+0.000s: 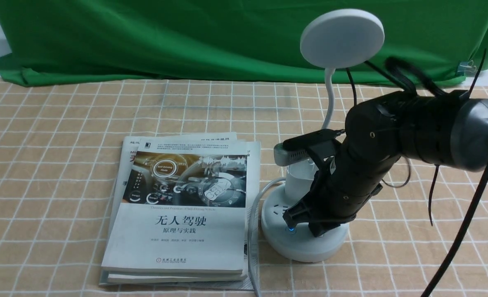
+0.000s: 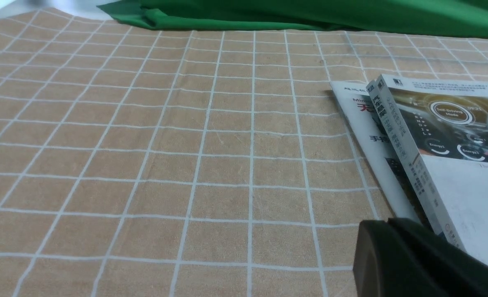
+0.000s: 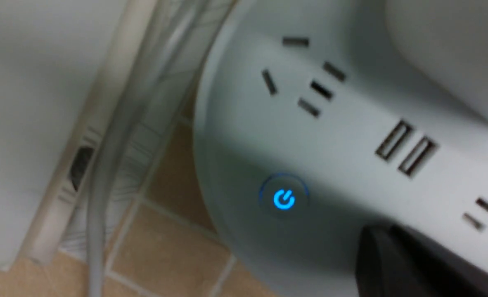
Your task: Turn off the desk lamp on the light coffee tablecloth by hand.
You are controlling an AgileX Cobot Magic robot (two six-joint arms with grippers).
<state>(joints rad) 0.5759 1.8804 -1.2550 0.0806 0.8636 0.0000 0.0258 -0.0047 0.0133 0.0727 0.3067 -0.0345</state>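
The white desk lamp stands on the light coffee tablecloth [image 1: 54,165], with its disc head [image 1: 342,38] up on a thin neck and its round base [image 1: 302,247] below. A power button glows blue on the base [image 1: 290,229], also in the right wrist view [image 3: 284,199]. My right gripper [image 1: 316,231] is shut and its tip [image 3: 386,231] sits on or just over the base, a short way beside the glowing button. My left gripper [image 2: 387,225] is shut and empty, well above the cloth by the books' corner. I cannot tell if the head is lit.
A stack of books [image 1: 178,214] lies just left of the lamp base, also in the left wrist view [image 2: 434,136]. The lamp's white cable [image 1: 252,235] runs between books and base. A green backdrop cloth [image 1: 186,37] hangs at the far edge.
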